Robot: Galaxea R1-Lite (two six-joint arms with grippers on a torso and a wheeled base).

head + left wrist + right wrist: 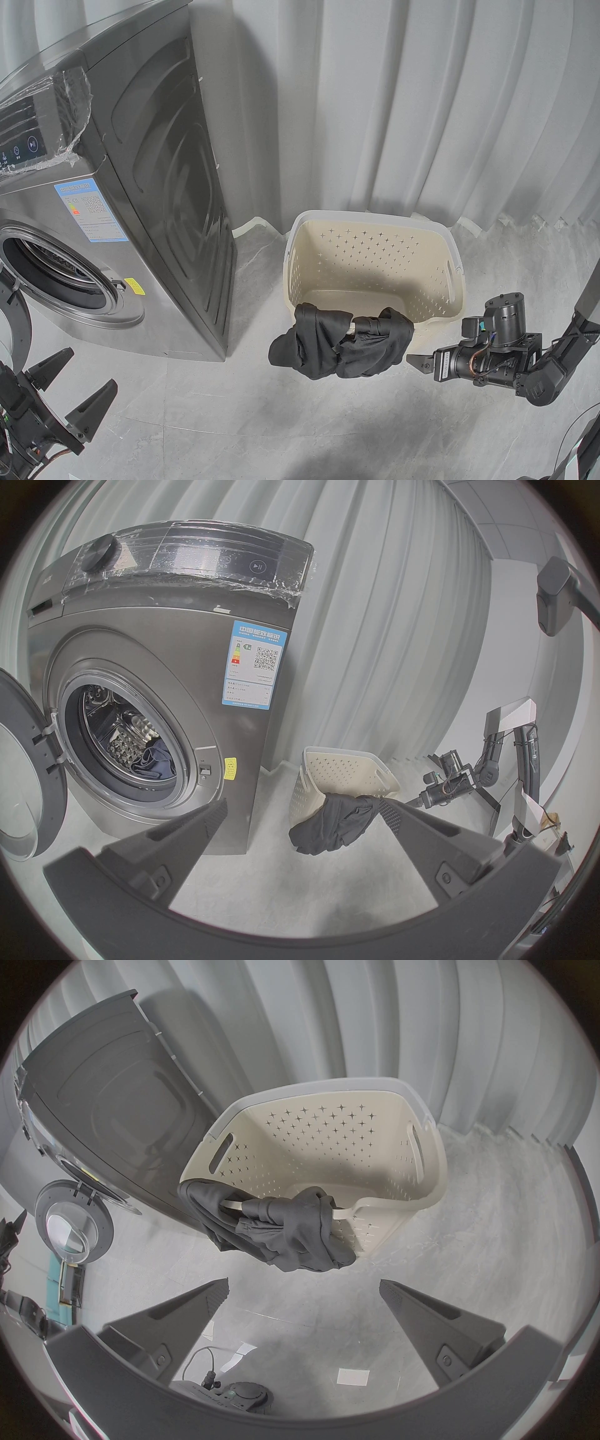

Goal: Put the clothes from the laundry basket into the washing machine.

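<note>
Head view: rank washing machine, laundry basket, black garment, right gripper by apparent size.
1. washing machine, largest even though the frame edge cuts it off.
2. laundry basket.
3. black garment, draped over the basket's near rim.
4. right gripper, smallest.

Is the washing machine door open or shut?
Open: the door is swung aside from the washing machine, and its drum lies exposed.

Grey floor (312, 425), washing machine (156, 187), laundry basket (375, 265)
</note>
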